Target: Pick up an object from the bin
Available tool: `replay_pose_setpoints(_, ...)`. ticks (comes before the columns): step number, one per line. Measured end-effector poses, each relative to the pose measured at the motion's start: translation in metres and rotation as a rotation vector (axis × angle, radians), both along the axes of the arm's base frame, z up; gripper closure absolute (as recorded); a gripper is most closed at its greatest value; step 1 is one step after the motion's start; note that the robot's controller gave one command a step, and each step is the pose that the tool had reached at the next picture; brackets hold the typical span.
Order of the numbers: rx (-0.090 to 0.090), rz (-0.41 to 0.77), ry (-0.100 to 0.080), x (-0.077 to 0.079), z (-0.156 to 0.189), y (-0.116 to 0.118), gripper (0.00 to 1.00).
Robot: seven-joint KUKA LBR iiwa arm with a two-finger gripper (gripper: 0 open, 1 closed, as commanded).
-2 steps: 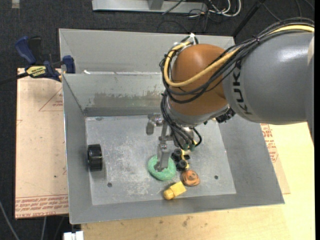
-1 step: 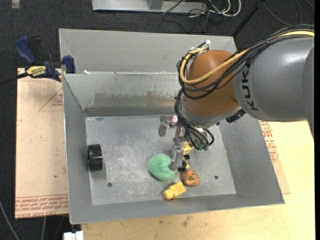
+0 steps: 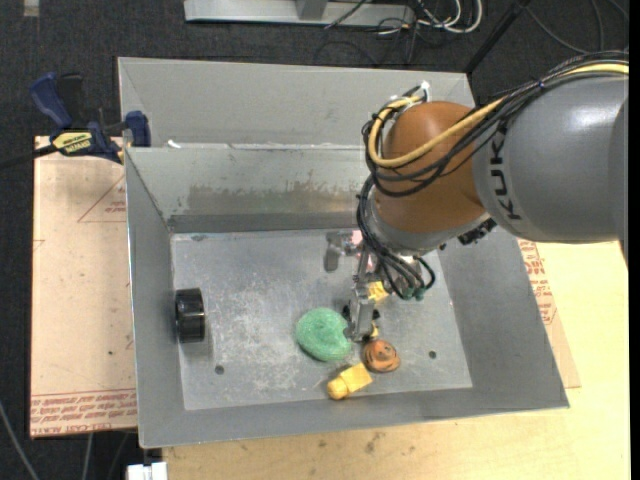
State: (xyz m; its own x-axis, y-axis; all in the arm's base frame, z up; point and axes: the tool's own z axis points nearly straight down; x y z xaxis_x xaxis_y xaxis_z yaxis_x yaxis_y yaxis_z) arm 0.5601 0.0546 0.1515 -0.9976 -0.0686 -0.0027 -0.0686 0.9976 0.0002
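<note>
My gripper [image 3: 360, 320] hangs low over the front middle of the bin floor, under the arm's orange cover. Its tip is at the right edge of a green, rounded, spongy lump [image 3: 320, 335], and whether it touches the lump I cannot tell. Just to the right of the tip and a little nearer the front lies a small orange-brown round thing [image 3: 381, 356]. A small yellow block-like piece [image 3: 348, 381] lies in front of both, close to the bin's front wall.
A black short cylinder [image 3: 189, 315] rests by the bin's left wall, well apart from the others. The arm reaches in from the right and covers the bin's right rear part.
</note>
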Motion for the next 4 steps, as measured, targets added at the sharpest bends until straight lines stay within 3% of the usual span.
replay_pose_setpoints(1, 0.000, 0.099, 0.007, -0.006, 0.000, -0.014, 0.00)
replay_pose_setpoints(2, 0.001, 0.118, -0.004, -0.024, -0.037, -0.017, 0.00)
replay_pose_setpoints(3, 0.001, 0.062, 0.023, -0.027, -0.077, -0.024, 0.00)
replay_pose_setpoints(4, 0.001, 0.011, 0.000, -0.029, -0.081, -0.008, 1.00)
